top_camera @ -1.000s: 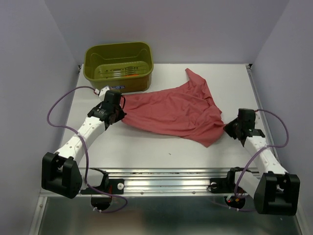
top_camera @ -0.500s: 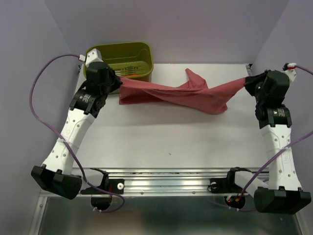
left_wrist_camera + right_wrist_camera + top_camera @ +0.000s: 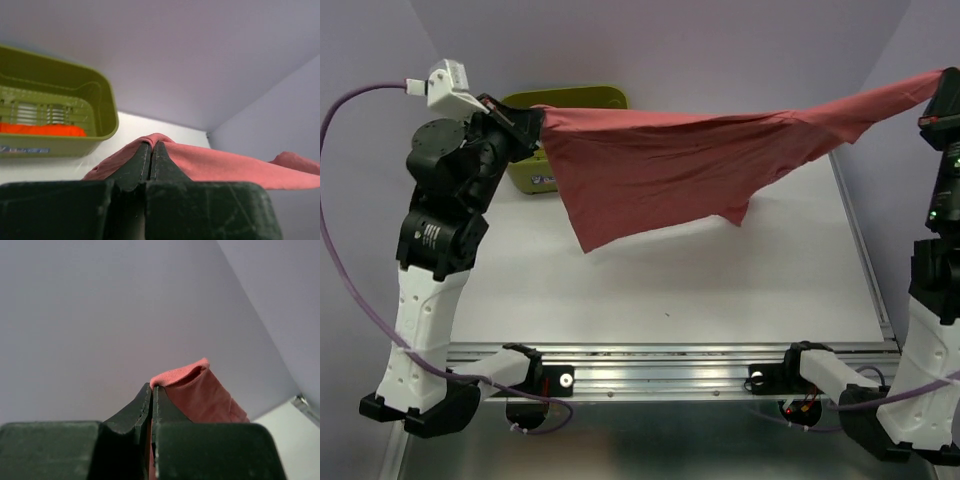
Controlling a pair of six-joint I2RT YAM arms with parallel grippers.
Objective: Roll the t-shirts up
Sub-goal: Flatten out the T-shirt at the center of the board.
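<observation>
The left pincer (image 3: 151,145) and the right pincer (image 3: 151,387) are each pinching an edge of the rose t-shirt (image 3: 660,165), which is hanging stretched high above the surface (image 3: 670,290), its left end near the olive tub (image 3: 575,97). Each grip is catching only a thin fold, so pulling further apart is risking a slip and a crumpled drop.

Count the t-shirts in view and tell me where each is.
2. The rose-red t-shirt hangs stretched between the left end effector and right end effector, above the table. The orange-red t-shirt lies rolled inside the olive tub. Others may be hidden there.
</observation>
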